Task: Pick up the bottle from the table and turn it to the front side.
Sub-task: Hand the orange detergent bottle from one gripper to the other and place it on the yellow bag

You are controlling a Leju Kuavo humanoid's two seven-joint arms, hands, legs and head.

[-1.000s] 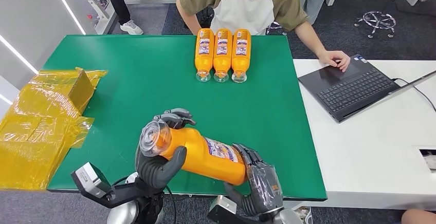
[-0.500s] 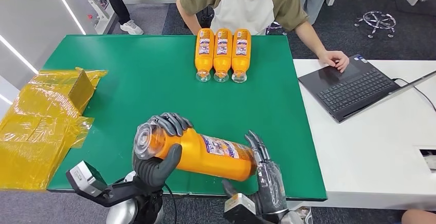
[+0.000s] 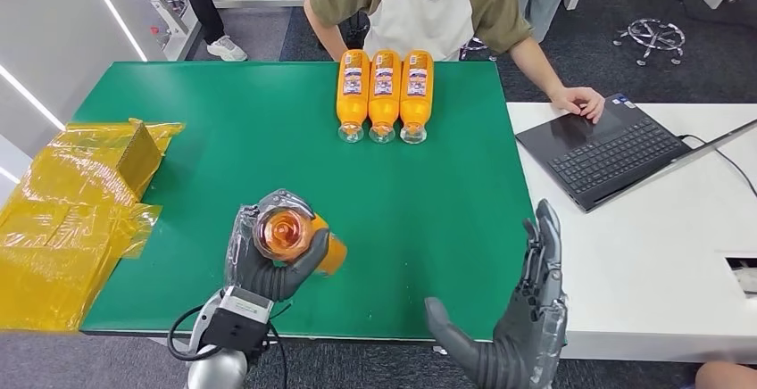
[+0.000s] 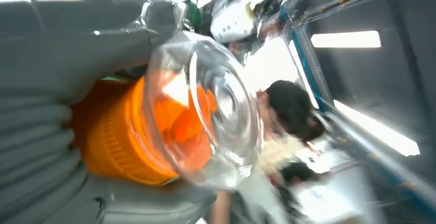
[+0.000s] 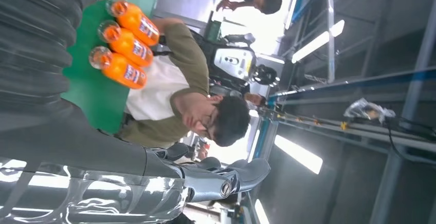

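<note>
The left robot hand (image 3: 272, 251) grips the bottle (image 3: 295, 239) near the front edge of the green surface (image 3: 268, 139), fingers and thumb wrapped round its orange body. The bottle is lifted and tipped so its clear end faces the head camera; in the left wrist view the bottle (image 4: 169, 131) shows a ribbed orange body and a clear domed end beside the grey thumb. The right robot hand (image 3: 522, 326) holds nothing — fingers straight and apart, palm turned toward the bottle, raised over the seam between the green surface and the white surface (image 3: 643, 264), well apart from the bottle.

At the far edge three more bottles (image 3: 384, 95) lie side by side, touching, labels up. Yellow wrap (image 3: 71, 211) is heaped on the left. A person (image 3: 420, 5) leans at the far side, one hand (image 3: 580, 101) on a laptop (image 3: 607, 148) — it sits open on the white surface. Grey floor and a chair base (image 3: 656, 37) lie beyond.
</note>
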